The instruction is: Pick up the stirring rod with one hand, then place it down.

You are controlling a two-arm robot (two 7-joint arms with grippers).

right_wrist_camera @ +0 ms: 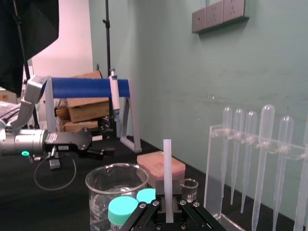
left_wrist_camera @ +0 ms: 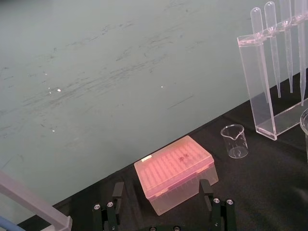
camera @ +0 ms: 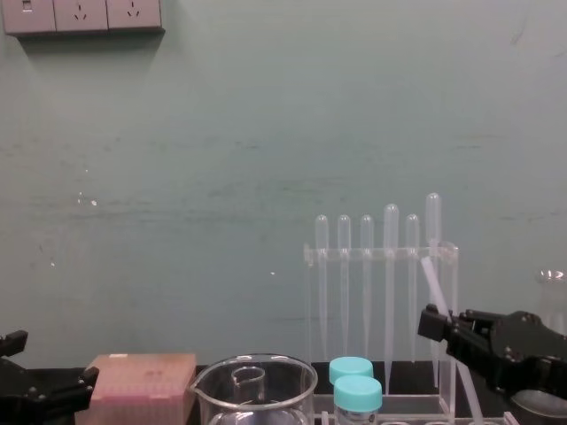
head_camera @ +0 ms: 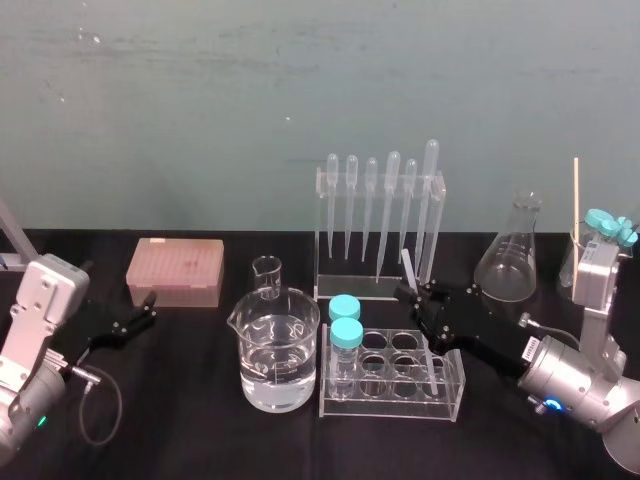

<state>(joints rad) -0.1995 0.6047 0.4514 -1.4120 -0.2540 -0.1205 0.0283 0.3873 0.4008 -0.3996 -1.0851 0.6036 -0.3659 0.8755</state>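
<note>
The stirring rod (head_camera: 407, 268) is a thin whitish rod, tilted slightly and nearly upright, just in front of the pipette rack (head_camera: 380, 225). My right gripper (head_camera: 412, 293) is shut on its middle. In the right wrist view the rod (right_wrist_camera: 167, 173) stands up between the two black fingers (right_wrist_camera: 154, 208). From the chest the rod (camera: 433, 282) rises from the right gripper (camera: 434, 320), and its lower part slants down toward the clear tube rack (head_camera: 445, 395). My left gripper (head_camera: 145, 308) rests open at the far left near the pink box (left_wrist_camera: 174, 171), holding nothing.
A large beaker of water (head_camera: 278, 350) and a small beaker (head_camera: 267, 277) stand left of the tube rack, which holds two blue-capped tubes (head_camera: 345, 322). A conical flask (head_camera: 510, 258) and a wooden stick (head_camera: 576, 225) are at the back right.
</note>
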